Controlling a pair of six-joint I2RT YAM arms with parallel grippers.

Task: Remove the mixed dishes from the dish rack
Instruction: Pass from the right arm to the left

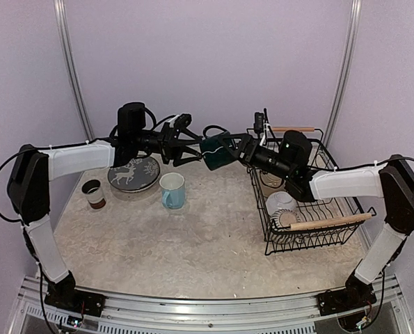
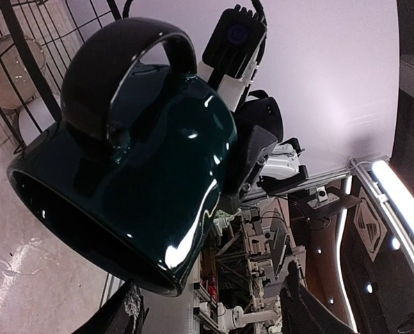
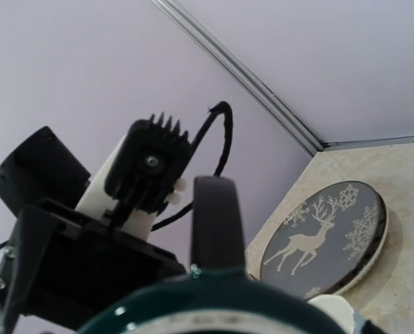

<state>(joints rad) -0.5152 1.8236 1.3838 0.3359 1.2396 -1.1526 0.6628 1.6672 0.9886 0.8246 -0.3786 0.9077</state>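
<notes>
- The table, covered in a pale mottled surface, is seen nearest, just beyond the two arm bases.
- At the right, the dish rack is set on the table. Its near wooden handle is laid across the front end.
- Just behind that handle, inside the rack, a black-and-white striped plate is stood on edge. A white bowl is placed right beside it, on the far side.
- Towards the left, outside the rack, a light blue mug is stood upright on the table. A brown-white cup is set well to its left.
- Just beyond these two, the dark deer-pattern plate is laid flat.
- Farther back, the dark green mug is held tipped in the air, left of the rack and clear of the table.
- The mug is pinched by the right gripper, which is reached across from the rack side.
- From the opposite side the left gripper is brought up to the mug with its fingers spread. Whether the mug is touched by them cannot be told.
</notes>
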